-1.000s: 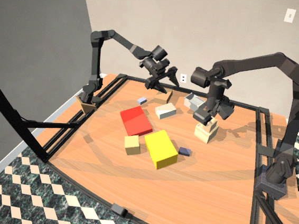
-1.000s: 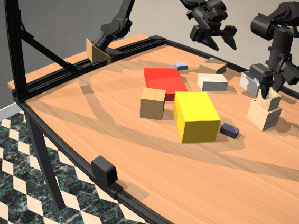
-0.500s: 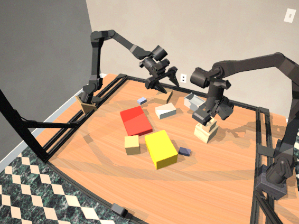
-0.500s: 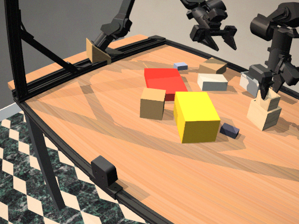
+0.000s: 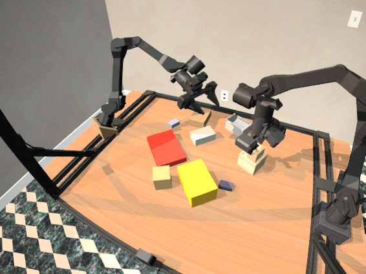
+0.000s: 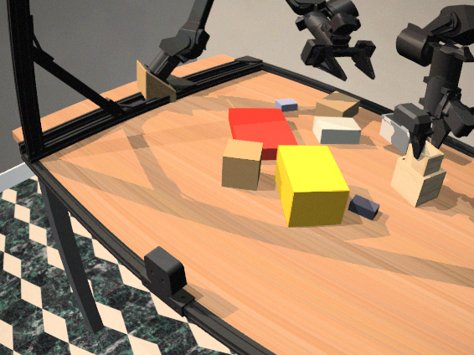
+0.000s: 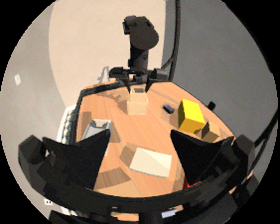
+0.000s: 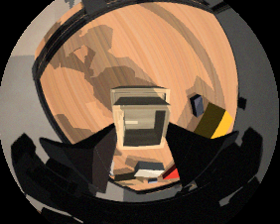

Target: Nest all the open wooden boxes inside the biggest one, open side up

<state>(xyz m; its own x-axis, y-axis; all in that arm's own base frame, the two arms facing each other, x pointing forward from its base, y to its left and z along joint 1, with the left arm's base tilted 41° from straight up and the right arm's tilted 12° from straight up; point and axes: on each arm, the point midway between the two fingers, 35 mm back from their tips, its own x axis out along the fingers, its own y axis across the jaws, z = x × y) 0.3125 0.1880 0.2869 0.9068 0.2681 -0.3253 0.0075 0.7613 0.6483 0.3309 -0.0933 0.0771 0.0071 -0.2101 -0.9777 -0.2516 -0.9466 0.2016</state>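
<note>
A larger pale wooden box [image 5: 251, 165] [image 6: 404, 181] [image 7: 137, 108] stands on the table, mouth up. My right gripper [image 5: 255, 150] [image 6: 427, 150] [image 8: 141, 125] is shut on a smaller pale wooden box [image 5: 258, 156] [image 6: 434, 164] [image 8: 141, 108]. The smaller box is open side up; its lower part is in the larger box's mouth, and much of it stands above the rim. Whether it holds another box inside is unclear. My left gripper [image 5: 211, 109] [image 6: 359, 78] [image 7: 140, 133] is open and empty, above the back of the table.
A yellow block [image 5: 197, 178], a tan cube [image 5: 161, 176], a red block [image 5: 166, 147] and a dark block [image 5: 226, 185] lie left of the boxes in the top view. Towards the back are a cream block [image 5: 203, 135], a grey open container [image 5: 237, 125], a brown block [image 6: 337, 105] and a blue block [image 5: 174, 123].
</note>
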